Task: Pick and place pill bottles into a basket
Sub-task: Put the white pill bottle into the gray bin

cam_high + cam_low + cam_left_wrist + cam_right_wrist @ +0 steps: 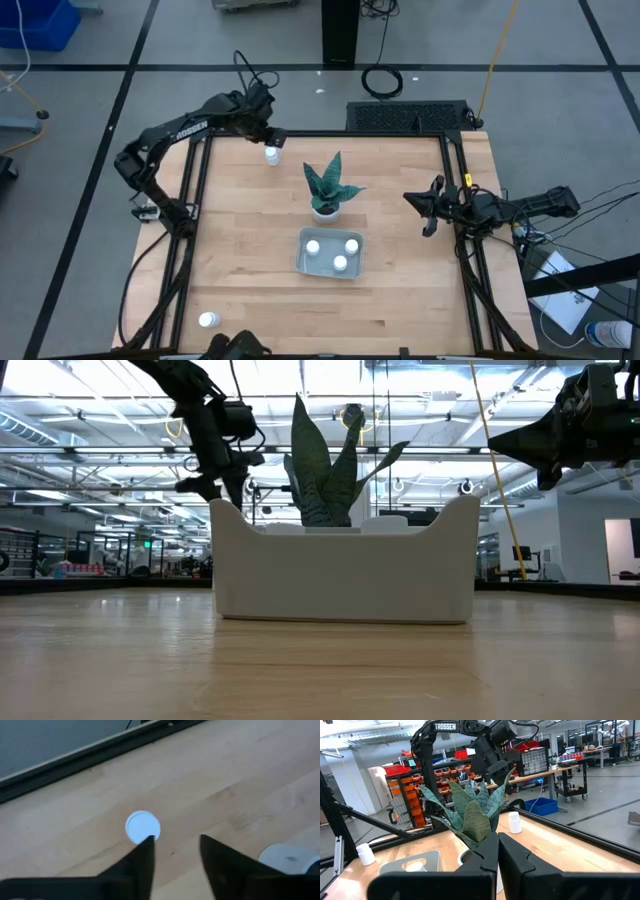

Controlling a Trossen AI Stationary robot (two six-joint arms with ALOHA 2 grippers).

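1. A light wooden table (240, 230) with a dark frame is seen on a grey floor with black lines; behind it a large hall with shelves and ceiling lights is shown.
2. The basket (303, 262) is placed near the middle of the table, just in front of the potted plant (327, 190), and three pill bottles are held in it.
3. One pill bottle (272, 154) is standing near the far edge; the left gripper (268, 136) is held above it, slightly to one side, with fingers apart.
4. Another bottle (208, 320) is found at the near left corner.
5. The right gripper (428, 208) is kept over the right side, fingers almost together, holding nothing.
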